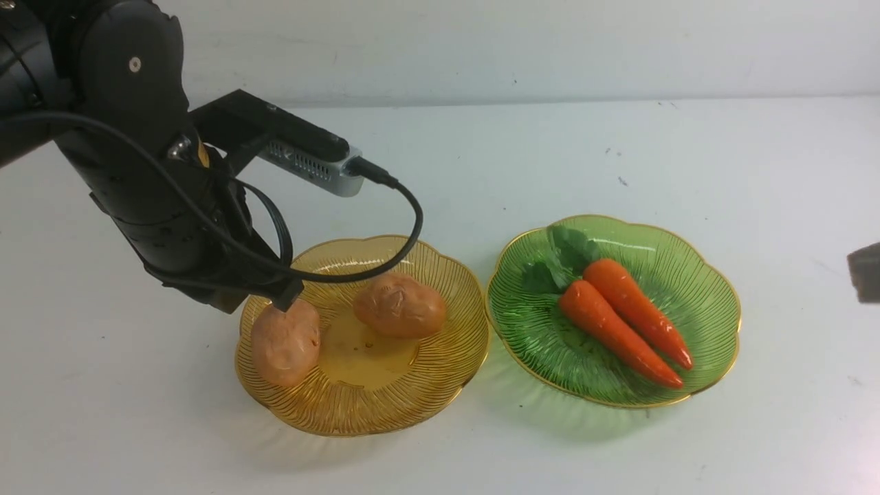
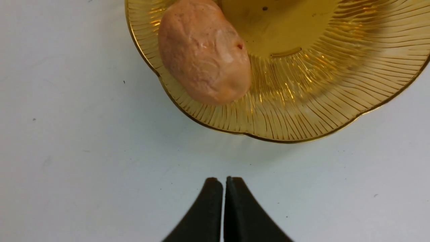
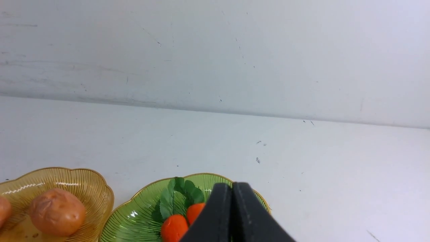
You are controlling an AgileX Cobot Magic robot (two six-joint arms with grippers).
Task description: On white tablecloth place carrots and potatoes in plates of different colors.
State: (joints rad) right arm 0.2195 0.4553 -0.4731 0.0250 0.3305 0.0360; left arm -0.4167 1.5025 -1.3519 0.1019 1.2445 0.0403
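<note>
Front view: white tablecloth w/ two plates side by side, rims nearly touching. Amber plate on the robot's left holds both potatoes: one on its left slope, other nearer the centre, apart from each other. Green plate on the right holds two carrots lying side by side and touching, tips toward the camera-right, green tops at the far rim. Left arm leans over the amber plate's near-left rim; its gripper and black cable cross in front of the plate and hide part of its left edge. Left fingers hidden here. Dark corner of the right arm shows at the right edge.

Left wrist view: left gripper pressed shut, holding nothing, over bare cloth just outside the amber plate's rim. One potato sits on the ribbed slope by that rim.

Right wrist view: right gripper closed tight, empty, blocking part of the green plate and carrots. Wall behind table.
</note>
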